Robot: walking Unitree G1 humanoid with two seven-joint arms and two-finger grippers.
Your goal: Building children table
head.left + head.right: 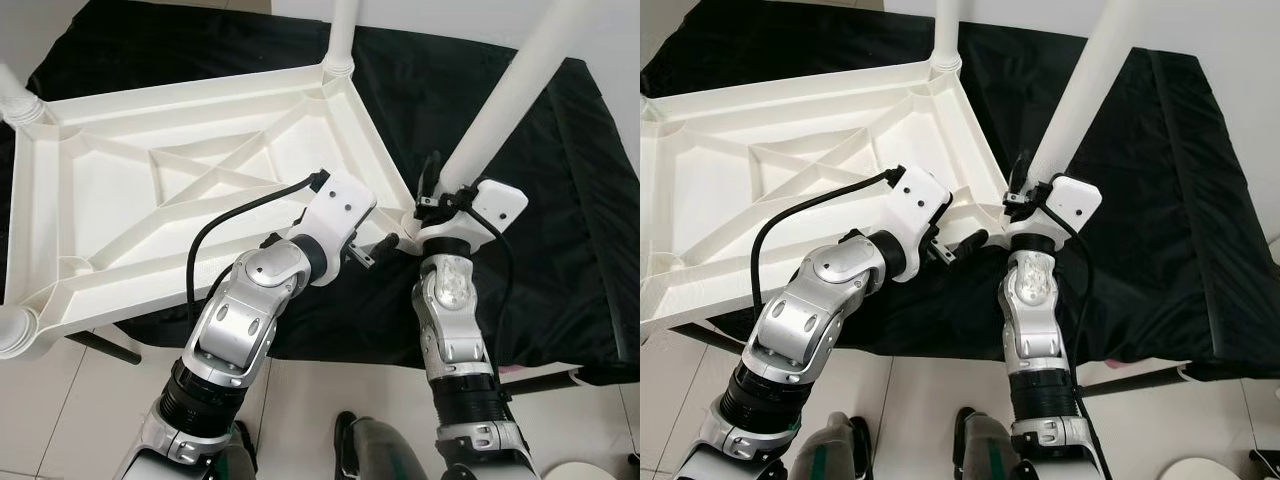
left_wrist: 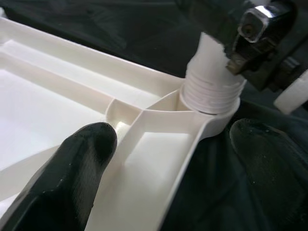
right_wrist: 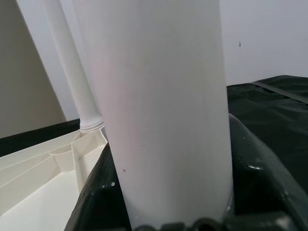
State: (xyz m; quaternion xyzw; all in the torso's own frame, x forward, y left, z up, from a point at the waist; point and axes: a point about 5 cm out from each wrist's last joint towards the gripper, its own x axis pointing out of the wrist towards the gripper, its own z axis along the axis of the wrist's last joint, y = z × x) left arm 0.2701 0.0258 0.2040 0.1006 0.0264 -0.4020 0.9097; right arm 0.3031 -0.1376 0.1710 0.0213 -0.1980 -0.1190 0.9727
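I am looking down at a white plastic children's tabletop (image 1: 190, 170), lying upside down with its ribbed underside facing up, resting on a black fabric-covered surface (image 1: 560, 200); white round plastic legs are standing up from its corners, one at the far corner (image 1: 343, 30) and one at the near right corner (image 1: 520, 90), the latter leaning toward the camera; more leg ends are showing at the far left corner (image 1: 15, 100) and the near left corner (image 1: 15, 335); my right claw (image 1: 432, 205) is clenching around the near right leg just above its threaded base (image 2: 209, 91), which is sitting in the corner socket of the tabletop; in the right wrist view the leg (image 3: 154, 110) is sitting between the black fingers (image 3: 255, 168); my left claw (image 1: 375, 245) is standing released, its fingers spread, one finger (image 2: 72, 178) over the rim of the tabletop and the other (image 2: 269, 163) over the black fabric, just beside that same corner; pale floor tiles (image 1: 60, 400) are showing below the near edge.
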